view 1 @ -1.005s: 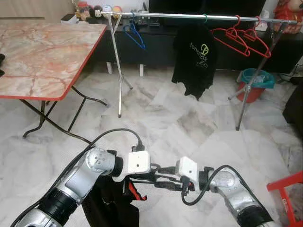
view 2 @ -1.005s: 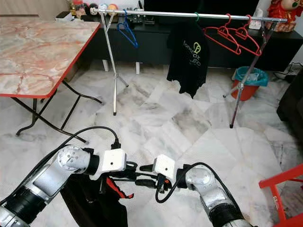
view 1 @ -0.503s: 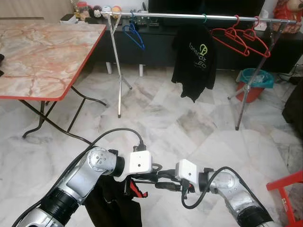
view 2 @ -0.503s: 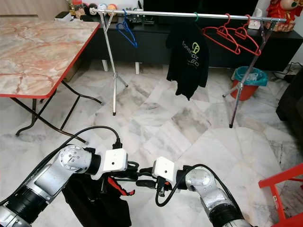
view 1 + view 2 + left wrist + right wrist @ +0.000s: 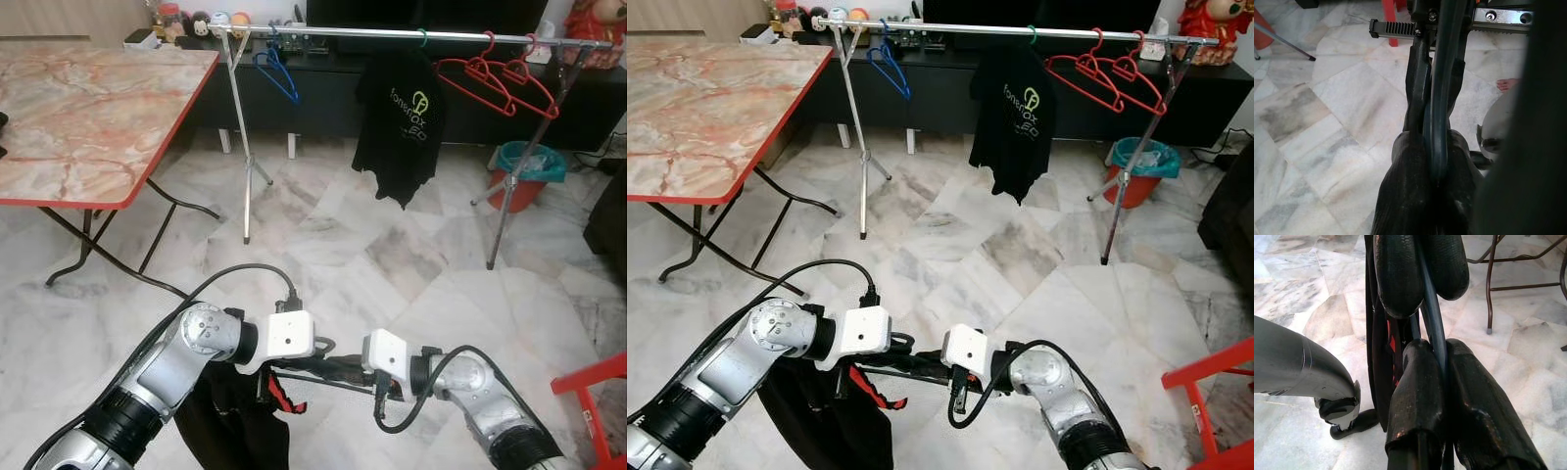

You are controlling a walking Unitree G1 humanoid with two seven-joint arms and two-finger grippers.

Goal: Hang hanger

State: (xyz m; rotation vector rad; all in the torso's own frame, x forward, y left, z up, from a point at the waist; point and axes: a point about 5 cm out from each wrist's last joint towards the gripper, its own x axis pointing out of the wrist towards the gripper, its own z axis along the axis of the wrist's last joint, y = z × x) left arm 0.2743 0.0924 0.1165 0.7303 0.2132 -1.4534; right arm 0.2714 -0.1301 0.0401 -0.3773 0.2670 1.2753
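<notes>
A dark blue-grey hanger [image 5: 1436, 112] is held low in front of me between both hands, with a black garment with red trim [image 5: 235, 421] drooping from it. My left gripper [image 5: 321, 366] is shut on the hanger's rod from the left. A small gap away from it, my right gripper [image 5: 345, 371] is shut on the same rod [image 5: 1432, 328] from the right. The clothes rail [image 5: 392, 34] stands across the room, well beyond both grippers.
On the rail hang a blue hanger [image 5: 277, 70], a black T-shirt [image 5: 397, 127] and red hangers [image 5: 500, 83]. A marble-top folding table [image 5: 88, 108] stands at the left. A red bucket with a teal liner [image 5: 529, 171] sits behind the rail's right leg, a red frame [image 5: 598, 401] at lower right.
The right gripper has closed on the hanger. The black T-shirt on the rail has swung slightly.
</notes>
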